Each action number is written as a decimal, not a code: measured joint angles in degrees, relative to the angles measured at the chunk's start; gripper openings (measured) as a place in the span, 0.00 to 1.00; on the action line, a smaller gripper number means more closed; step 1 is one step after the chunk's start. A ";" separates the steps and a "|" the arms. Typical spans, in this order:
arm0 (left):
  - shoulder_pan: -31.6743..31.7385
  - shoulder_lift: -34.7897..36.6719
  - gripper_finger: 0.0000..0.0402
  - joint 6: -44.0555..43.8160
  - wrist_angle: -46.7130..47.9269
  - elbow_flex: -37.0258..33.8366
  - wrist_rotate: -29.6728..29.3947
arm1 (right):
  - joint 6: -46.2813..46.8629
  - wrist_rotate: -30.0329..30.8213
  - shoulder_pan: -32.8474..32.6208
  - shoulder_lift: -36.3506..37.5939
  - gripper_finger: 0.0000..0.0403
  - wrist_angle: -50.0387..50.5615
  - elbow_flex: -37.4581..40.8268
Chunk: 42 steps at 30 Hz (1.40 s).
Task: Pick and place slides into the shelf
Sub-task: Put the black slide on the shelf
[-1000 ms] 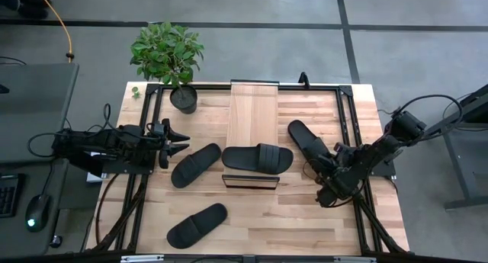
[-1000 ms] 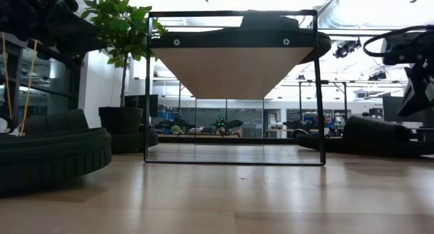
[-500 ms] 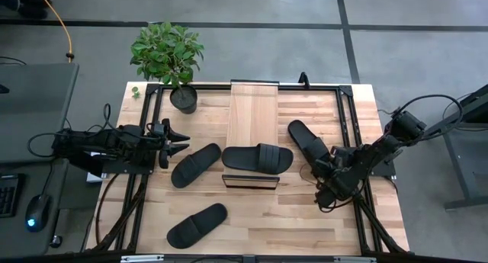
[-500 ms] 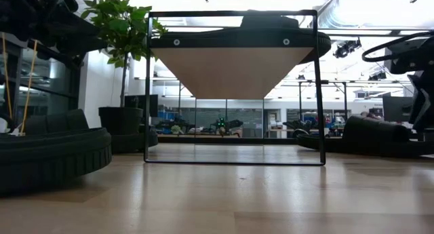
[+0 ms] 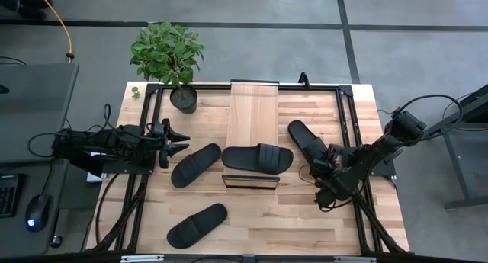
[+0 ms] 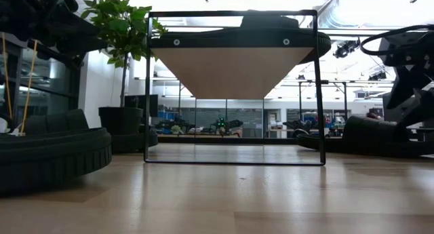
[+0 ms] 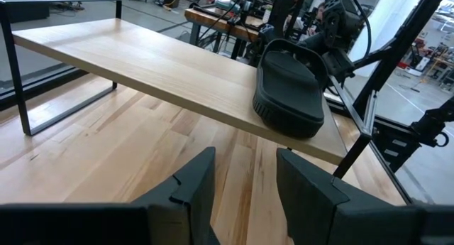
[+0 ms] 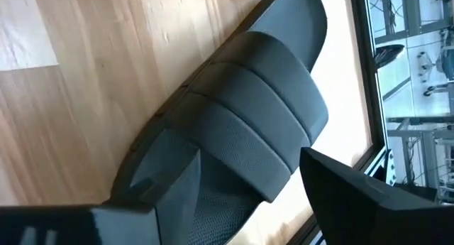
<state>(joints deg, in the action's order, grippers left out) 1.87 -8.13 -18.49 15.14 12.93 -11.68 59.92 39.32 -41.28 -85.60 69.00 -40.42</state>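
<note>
I am a two-armed robot at a butcher-block wooden table (image 5: 290, 217) seen from above. Standing lengthwise down the middle of the table is the shelf (image 5: 254, 114), a narrow rack with a light wood-grain plank top on a dark metal frame.

Four black slide sandals are in play. One slide (image 5: 258, 158) rests across the near end of the shelf top, strap up. A second slide (image 5: 195, 165) lies on the table just left of the shelf, angled. A third slide (image 5: 197, 225) lies nearer the front edge, well apart from the shelf. The fourth slide (image 5: 307, 142) lies on the table to the right of the shelf, slanting toward my right arm.

A potted plant (image 5: 169, 56) sits at the table's far left corner.

My right gripper (image 5: 329, 165) hovers at the strap end of that fourth slide. In my right wrist view its two fingers (image 8: 174, 181) are spread wide, straddling the ribbed strap without pinching it.

My left gripper (image 5: 177, 141) waits at the left side of the table, pointing toward the shelf. In my left wrist view its fingers (image 7: 195, 184) stand parted with bare table between them, holding nothing.
</note>
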 joint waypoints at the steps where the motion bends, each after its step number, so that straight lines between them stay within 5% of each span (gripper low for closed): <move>1: 0.00 0.01 0.33 -0.01 0.00 0.00 0.00 | 0.01 -0.29 0.00 0.00 0.58 -0.04 0.00; 18: 0.00 0.01 0.33 -0.01 0.00 0.00 0.00 | -2.52 -0.73 0.50 0.04 0.59 -6.83 7.26; 35: 0.00 0.01 0.33 -0.01 0.02 0.00 -1.77 | 3.06 7.62 0.74 0.02 0.58 -9.95 11.45; 42: -0.01 0.01 0.33 -0.01 0.00 0.00 -1.76 | 1.17 7.57 2.95 0.02 0.46 -11.65 11.43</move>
<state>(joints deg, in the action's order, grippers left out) 1.86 -8.12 -18.50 15.14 12.93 -13.44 61.09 46.88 -38.33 -85.58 57.35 -28.99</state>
